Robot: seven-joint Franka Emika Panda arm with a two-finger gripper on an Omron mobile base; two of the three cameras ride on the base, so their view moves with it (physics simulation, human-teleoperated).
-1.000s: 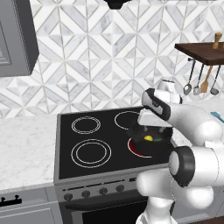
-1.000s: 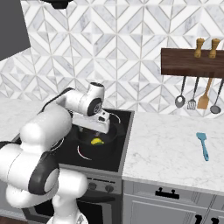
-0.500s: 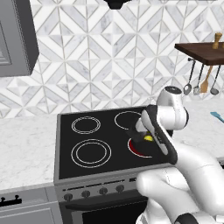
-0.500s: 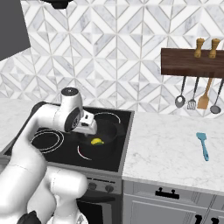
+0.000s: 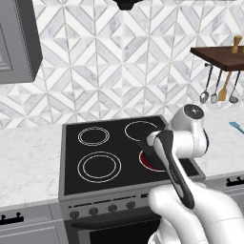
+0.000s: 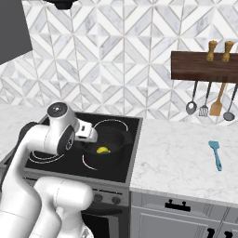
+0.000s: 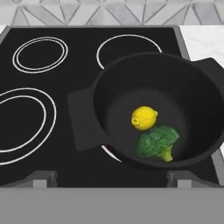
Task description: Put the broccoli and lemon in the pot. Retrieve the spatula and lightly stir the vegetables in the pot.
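The black pot (image 7: 192, 98) sits on the stove's front right burner. Inside it lie the yellow lemon (image 7: 144, 117) and, touching it, the dark-green broccoli (image 7: 156, 141). My gripper (image 7: 111, 179) is open and holds nothing. It hangs back from the pot's near left side, above the cooktop. In the right base view the hand (image 6: 87, 132) sits just left of the pot (image 6: 120, 149), with the lemon (image 6: 103, 150) showing inside. The teal spatula (image 6: 215, 154) lies flat on the marble counter far to the right, its blade (image 5: 236, 126) showing at the left base view's edge.
The black cooktop (image 7: 39, 83) has several ring burners, and a red glow (image 5: 148, 162) shows under the pot. A wooden rack (image 6: 204, 69) on the wall holds metal ladles (image 6: 191, 107) and a tan wooden spatula (image 6: 216, 106). Marble counter (image 6: 176, 153) lies between stove and spatula.
The hand has drawn back from over the pot toward its left side and stayed open. Lemon and broccoli rest in the pot unmoved.
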